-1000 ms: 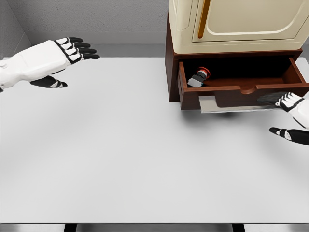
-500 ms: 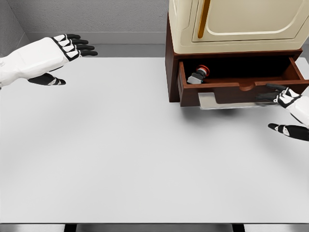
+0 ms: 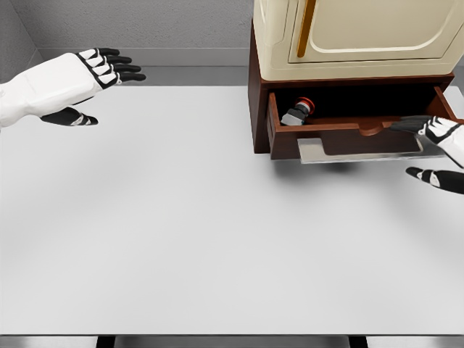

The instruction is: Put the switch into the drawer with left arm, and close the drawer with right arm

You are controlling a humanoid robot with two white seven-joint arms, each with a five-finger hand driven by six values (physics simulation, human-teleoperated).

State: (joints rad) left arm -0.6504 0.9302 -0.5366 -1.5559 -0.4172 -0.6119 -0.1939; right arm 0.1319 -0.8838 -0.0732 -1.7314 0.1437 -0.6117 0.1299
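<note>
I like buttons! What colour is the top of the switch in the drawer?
Red, on the switch; the head view shows it.

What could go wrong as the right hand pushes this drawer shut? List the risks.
1. The right hand presses the drawer front near its right end, not its middle; an off-centre push might skew or jam it.
2. The switch lies tilted at the drawer's left end, red cap up; if it stands above the rim, it could catch on the cabinet.
3. The fingertips lie at the front's top edge and could get pinched.
</note>
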